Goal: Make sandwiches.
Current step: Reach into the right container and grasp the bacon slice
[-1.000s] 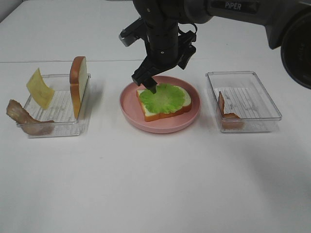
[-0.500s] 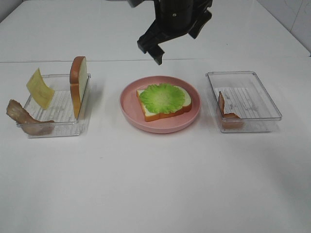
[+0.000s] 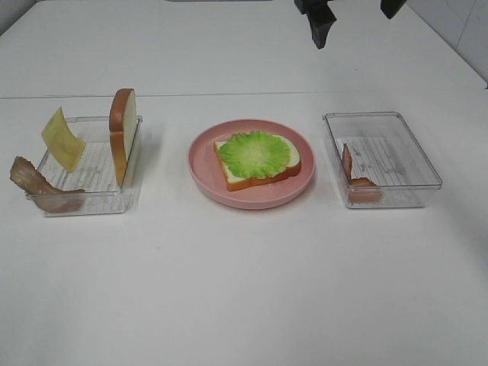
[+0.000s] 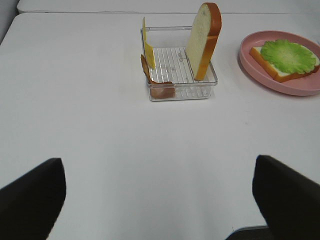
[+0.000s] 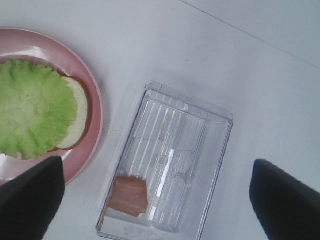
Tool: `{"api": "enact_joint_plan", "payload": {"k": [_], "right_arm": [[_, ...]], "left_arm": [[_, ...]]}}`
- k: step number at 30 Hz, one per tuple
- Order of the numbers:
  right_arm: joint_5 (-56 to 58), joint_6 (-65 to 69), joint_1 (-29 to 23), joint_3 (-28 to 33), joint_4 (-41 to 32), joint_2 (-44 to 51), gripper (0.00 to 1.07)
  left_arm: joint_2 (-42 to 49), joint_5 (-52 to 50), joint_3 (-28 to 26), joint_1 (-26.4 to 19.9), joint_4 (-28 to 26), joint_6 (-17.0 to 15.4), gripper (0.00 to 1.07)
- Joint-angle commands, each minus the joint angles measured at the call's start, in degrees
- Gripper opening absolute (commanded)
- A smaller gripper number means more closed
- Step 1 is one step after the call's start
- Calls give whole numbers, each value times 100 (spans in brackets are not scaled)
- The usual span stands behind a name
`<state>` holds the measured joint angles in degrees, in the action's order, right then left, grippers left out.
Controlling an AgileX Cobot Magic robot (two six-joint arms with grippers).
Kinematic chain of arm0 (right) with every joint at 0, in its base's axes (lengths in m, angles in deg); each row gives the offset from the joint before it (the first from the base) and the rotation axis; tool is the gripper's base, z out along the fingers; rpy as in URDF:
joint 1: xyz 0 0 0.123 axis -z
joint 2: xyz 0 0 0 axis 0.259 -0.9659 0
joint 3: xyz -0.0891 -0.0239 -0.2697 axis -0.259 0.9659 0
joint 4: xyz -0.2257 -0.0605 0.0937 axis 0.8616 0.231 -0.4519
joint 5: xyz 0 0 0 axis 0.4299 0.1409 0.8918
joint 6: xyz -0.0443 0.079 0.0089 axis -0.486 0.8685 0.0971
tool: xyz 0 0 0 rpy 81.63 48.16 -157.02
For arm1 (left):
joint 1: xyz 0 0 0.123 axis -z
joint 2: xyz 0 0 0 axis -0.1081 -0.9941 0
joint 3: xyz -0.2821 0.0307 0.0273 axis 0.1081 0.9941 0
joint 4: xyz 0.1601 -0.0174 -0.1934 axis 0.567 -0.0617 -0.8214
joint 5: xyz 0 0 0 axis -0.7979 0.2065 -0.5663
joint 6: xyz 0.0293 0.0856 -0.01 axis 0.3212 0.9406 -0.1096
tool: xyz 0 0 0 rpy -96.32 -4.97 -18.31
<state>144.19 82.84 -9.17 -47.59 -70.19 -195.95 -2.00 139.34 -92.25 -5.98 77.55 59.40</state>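
Observation:
On the pink plate [image 3: 252, 200] lies a bread slice [image 3: 293, 156] with a green lettuce leaf [image 3: 255, 154] on top. The left clear tray [image 3: 95, 168] holds an upright bread slice [image 3: 122, 133] and a leaning yellow cheese square [image 3: 62, 139]. A bacon strip [image 3: 34, 187] hangs over its front corner. Another bacon strip [image 3: 352, 175] sits in the right clear tray [image 3: 396, 152]. My right gripper [image 3: 356, 11] is open and empty at the top edge, high above that tray [image 5: 190, 150] and its bacon [image 5: 129, 196]. My left gripper [image 4: 160, 210] is open and empty, well short of the left tray [image 4: 172, 60].
White table all around. The plate [image 5: 95, 115] lies close beside the right tray. In the left wrist view the plate [image 4: 250, 62] shows to the right of the upright bread [image 4: 204, 40]. The table's back edge runs behind the trays.
My right gripper has lifted off the plate and swung up and right to above the right tray. The lettuce stays on the bread. The left arm has not moved.

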Motion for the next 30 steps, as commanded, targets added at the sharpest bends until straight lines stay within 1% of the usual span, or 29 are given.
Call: {"api": "enact_joint_plan", "payload": {"k": [1, 2, 5, 7, 8, 10, 11, 13, 14, 15, 20, 30], "right_arm": [[693, -155, 304, 178, -504, 29, 99], [693, -166, 309, 413, -510, 29, 99], [682, -166, 309, 550, -504, 29, 99], [476, -115, 298, 1071, -590, 29, 99], [476, -115, 298, 1071, -590, 29, 99], [246, -46, 298, 1461, -607, 29, 98], [246, -46, 298, 1461, -607, 29, 98], [-52, -29, 298, 1776, -665, 29, 98], [-52, -29, 298, 1776, -665, 29, 98], [-218, -29, 298, 1942, -728, 23, 98], [-487, 11, 298, 2166, -791, -103, 98], [-596, 97, 298, 2194, -808, -573, 97]], "left_arm": [[74, -23, 11, -11, -34, -6, 93], [74, -23, 11, -11, -34, -6, 93], [74, -23, 11, -11, -34, -6, 93], [74, -23, 11, -11, -34, -6, 93], [74, -23, 11, -11, -34, -6, 93], [74, -23, 11, -11, -34, -6, 93], [74, -23, 11, -11, -34, -6, 93], [74, -23, 11, -11, -34, -6, 93], [74, -23, 11, -11, -34, -6, 93], [74, -23, 11, -11, -34, -6, 93], [74, -23, 11, -11, -34, -6, 93], [74, -23, 11, -11, -34, -6, 93]]}}
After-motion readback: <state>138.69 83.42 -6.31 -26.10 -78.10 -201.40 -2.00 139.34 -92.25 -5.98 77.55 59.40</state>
